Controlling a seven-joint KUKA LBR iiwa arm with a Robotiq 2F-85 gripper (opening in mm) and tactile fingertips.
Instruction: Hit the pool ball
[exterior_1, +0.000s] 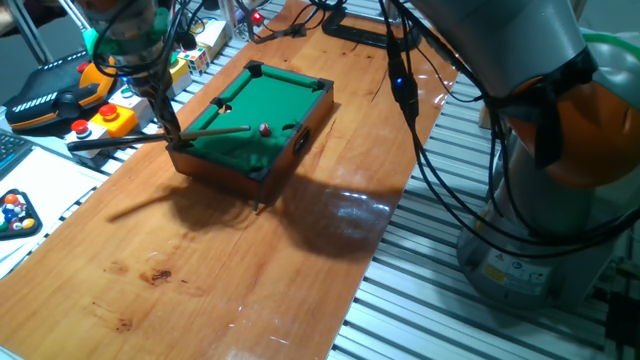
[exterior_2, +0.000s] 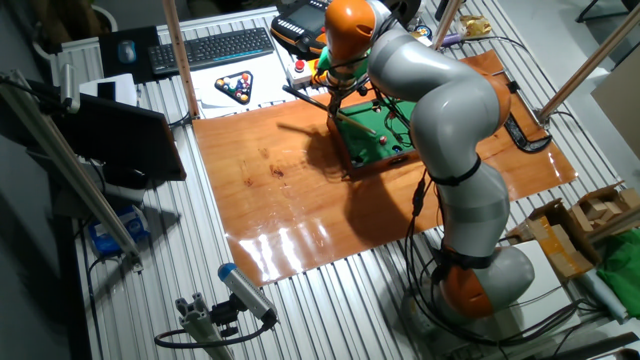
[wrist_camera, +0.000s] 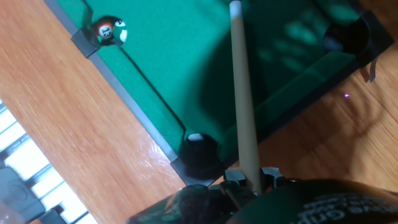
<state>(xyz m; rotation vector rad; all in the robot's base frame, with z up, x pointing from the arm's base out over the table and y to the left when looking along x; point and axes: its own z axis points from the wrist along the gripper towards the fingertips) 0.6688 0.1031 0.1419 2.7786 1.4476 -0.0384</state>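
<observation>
In the hand view the gripper (wrist_camera: 252, 183) sits at the bottom centre of the frame, its fingers clamped partway along the cue stick (wrist_camera: 240, 93), which runs almost straight up the frame to a tip at the top edge. Just left of the gripper is a dark corner pocket (wrist_camera: 198, 146) of the mini pool table (wrist_camera: 186, 56), green felt with a dark rail. One pool ball (wrist_camera: 110, 31), dark red with a pale numbered spot, sits upper left in that view, tucked against the rail at what looks like a side pocket, well left of the cue's long axis and apart from the tip. The stick points along the felt, at another ball just beyond its tip; judged from this, the next move needs just a push forward. In one fixed view the gripper (exterior_1: 172, 130) is at the table's left end, the cue lying across the felt with its tip toward the ball (exterior_1: 264, 129), near the frame centre by the near rail. Further off, lower left, a racked set of balls (exterior_1: 15, 212) lies on paper. The other fixed view shows the arm (exterior_2: 440, 110) bent over the table (exterior_2: 370, 125); the ball is small but visible there.
</observation>
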